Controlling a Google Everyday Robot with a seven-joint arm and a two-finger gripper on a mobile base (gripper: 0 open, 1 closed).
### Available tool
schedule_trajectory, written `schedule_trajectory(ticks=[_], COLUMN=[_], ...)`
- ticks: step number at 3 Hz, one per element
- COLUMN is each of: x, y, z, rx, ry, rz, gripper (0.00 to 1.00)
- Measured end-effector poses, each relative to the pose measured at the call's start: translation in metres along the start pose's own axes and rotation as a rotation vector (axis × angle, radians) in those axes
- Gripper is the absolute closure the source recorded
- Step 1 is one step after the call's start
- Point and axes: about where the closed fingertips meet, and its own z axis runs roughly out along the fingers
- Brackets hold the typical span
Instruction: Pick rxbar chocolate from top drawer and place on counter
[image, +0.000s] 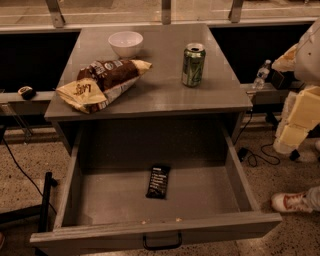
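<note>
The rxbar chocolate (158, 181), a small flat black bar with white text, lies on the floor of the top drawer (150, 232), near its middle. The drawer is pulled fully out, and its black handle (162, 243) shows on the front. The counter (165, 92) is the grey top above it. My arm is at the right edge of the view, and my gripper (295, 125) hangs there beside the cabinet. It is well to the right of the drawer, above the floor, and holds nothing that I can see.
On the counter stand a white bowl (125, 43) at the back, a green can (193, 64) at the right, and a brown-and-yellow chip bag (102, 82) at the left front. A water bottle (261, 74) stands behind on the right. A person's shoe (291, 201) and cables (255, 155) are on the floor.
</note>
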Motion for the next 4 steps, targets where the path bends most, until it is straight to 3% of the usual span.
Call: schedule_trajectory(ticks=[1,3,4], x=[0.000,-0.040,-0.040], y=[0.000,-0.007,-0.007], z=[0.000,0.043,0.043], rx=[0.000,-0.055,-0.055], ry=[0.000,-0.039,-0.040], rz=[0.000,-0.110,-0.111], gripper=[0.00,0.00,0.00])
